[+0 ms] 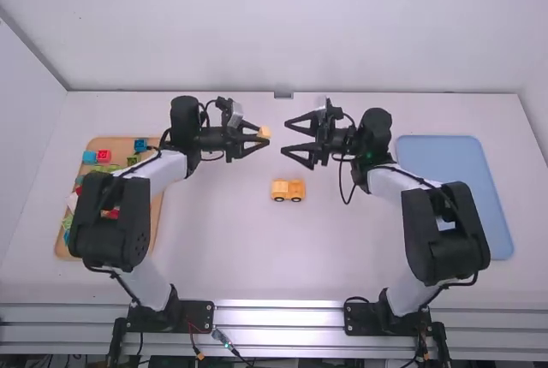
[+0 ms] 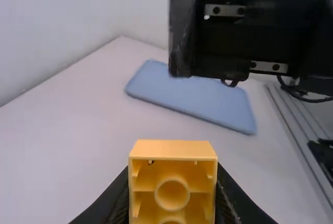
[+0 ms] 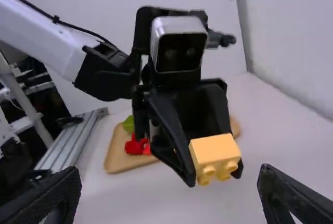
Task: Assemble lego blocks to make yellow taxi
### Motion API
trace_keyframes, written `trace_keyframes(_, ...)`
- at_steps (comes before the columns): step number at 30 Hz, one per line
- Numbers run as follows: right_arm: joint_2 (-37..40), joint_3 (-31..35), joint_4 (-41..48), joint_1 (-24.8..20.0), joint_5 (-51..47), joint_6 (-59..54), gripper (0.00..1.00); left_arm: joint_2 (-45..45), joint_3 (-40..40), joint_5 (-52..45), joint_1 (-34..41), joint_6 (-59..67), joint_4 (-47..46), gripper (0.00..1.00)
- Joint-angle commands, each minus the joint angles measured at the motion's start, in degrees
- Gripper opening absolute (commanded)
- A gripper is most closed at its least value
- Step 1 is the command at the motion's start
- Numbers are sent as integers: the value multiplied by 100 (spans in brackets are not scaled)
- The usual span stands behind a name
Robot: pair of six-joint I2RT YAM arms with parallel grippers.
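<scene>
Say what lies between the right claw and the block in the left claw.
Nothing: the high view shows a bare gap between the open right claw and the yellow block.

The little car (image 1: 288,186) is yellow-orange with black wheels (image 1: 296,199), a pale-blue tray (image 1: 462,184) to its right, a tan board (image 1: 117,143) left.

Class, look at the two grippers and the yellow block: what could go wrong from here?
The left gripper holds the yellow block in the air; a slip could drop it. The right gripper, open and facing it, might nudge it askew in a handover. The wheeled yellow vehicle stands close by, so a dropped block might hit it.
</scene>
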State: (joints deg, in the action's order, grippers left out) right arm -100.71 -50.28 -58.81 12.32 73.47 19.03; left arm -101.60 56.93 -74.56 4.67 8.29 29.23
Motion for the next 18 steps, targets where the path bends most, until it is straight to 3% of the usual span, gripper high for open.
trace_keyframes(1,-68,-44,411,-72,144,-227,89,-55,109,-385,111,726,-258,2)
trace_keyframes(10,-68,-415,3012,-195,-68,-1947,89,-55,109,614,518,1714,-1606,2)
trace_keyframes(14,-68,-723,4708,-46,-597,-3578,88,-55,109,970,627,1716,-1862,2)
trace_keyframes(18,-68,-894,5337,61,-728,-4503,84,-55,107,973,625,1731,-2011,2)
